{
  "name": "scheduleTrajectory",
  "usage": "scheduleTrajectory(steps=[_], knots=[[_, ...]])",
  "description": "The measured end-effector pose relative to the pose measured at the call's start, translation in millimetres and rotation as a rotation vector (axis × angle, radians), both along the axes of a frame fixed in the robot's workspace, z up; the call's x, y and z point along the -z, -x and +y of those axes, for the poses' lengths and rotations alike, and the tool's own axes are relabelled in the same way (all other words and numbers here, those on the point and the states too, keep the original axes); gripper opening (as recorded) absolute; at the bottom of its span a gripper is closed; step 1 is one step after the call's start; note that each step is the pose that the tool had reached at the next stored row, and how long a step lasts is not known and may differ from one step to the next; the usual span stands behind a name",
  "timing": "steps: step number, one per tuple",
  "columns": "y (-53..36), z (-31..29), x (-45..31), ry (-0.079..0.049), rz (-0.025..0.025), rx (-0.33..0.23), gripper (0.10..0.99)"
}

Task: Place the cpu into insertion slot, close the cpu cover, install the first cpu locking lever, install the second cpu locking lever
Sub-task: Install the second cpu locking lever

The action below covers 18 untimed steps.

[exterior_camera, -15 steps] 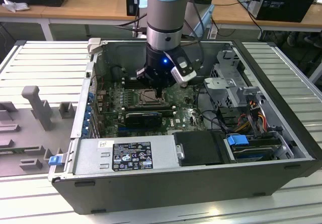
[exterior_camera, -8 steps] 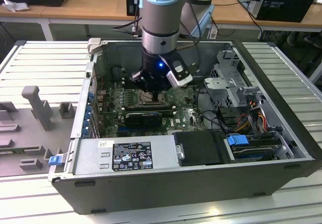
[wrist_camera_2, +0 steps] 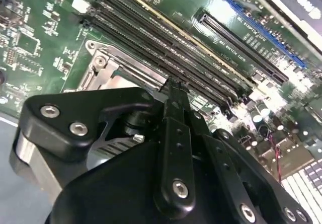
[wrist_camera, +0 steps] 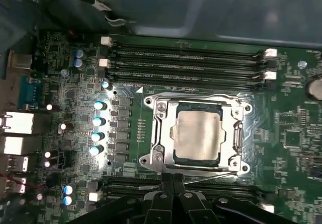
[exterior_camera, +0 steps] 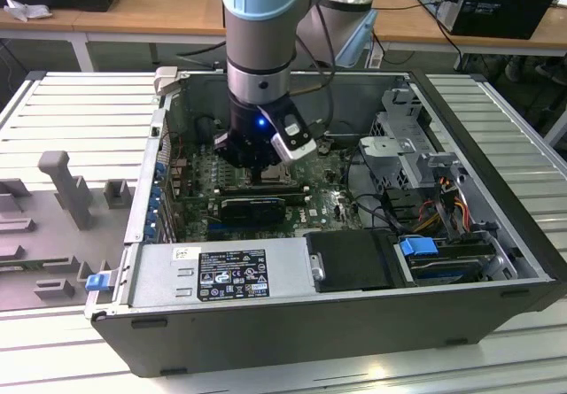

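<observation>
I have the gripper (exterior_camera: 257, 168) low inside the open computer case (exterior_camera: 496, 235), just above the motherboard (exterior_camera: 310, 201). In the first wrist view the cpu (wrist_camera: 197, 135) sits flat in the insertion slot (wrist_camera: 166, 138) with the cpu cover (wrist_camera: 235, 136) closed around it, and my fingers (wrist_camera: 173, 183) are together at its near edge. The chip looks light, stiff and fragile, so I would touch only its edges. The second wrist view shows the memory slots (wrist_camera_2: 166, 58).
</observation>
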<state>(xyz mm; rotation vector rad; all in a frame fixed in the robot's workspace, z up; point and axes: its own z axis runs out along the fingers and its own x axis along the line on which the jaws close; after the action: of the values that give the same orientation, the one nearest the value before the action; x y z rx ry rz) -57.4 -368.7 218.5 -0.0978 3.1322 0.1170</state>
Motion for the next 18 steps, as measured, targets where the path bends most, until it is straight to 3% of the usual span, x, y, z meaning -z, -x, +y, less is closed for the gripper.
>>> scheduleTrajectory(steps=[1, 3, 4, 6, 10, 13, 18], knots=[[0.1, -0.1, 2.5, -0.002, 0.0000, 0.000, 0.106], [1.9, -4.6, 2.9, -0.056, 0.0000, 0.000, 0.106], [2.5, -8.0, 2.9, -0.072, 0.0000, 0.000, 0.106], [3.5, -13.1, 3.0, -0.082, 0.0000, -0.001, 0.106], [8.0, -16.1, 3.3, -0.095, 0.0004, -0.010, 0.106], [14.5, -18.4, 6.1, -0.126, 0.0010, -0.025, 0.106], [17.0, -19.2, 14.3, -0.152, 0.0014, -0.038, 0.106]])
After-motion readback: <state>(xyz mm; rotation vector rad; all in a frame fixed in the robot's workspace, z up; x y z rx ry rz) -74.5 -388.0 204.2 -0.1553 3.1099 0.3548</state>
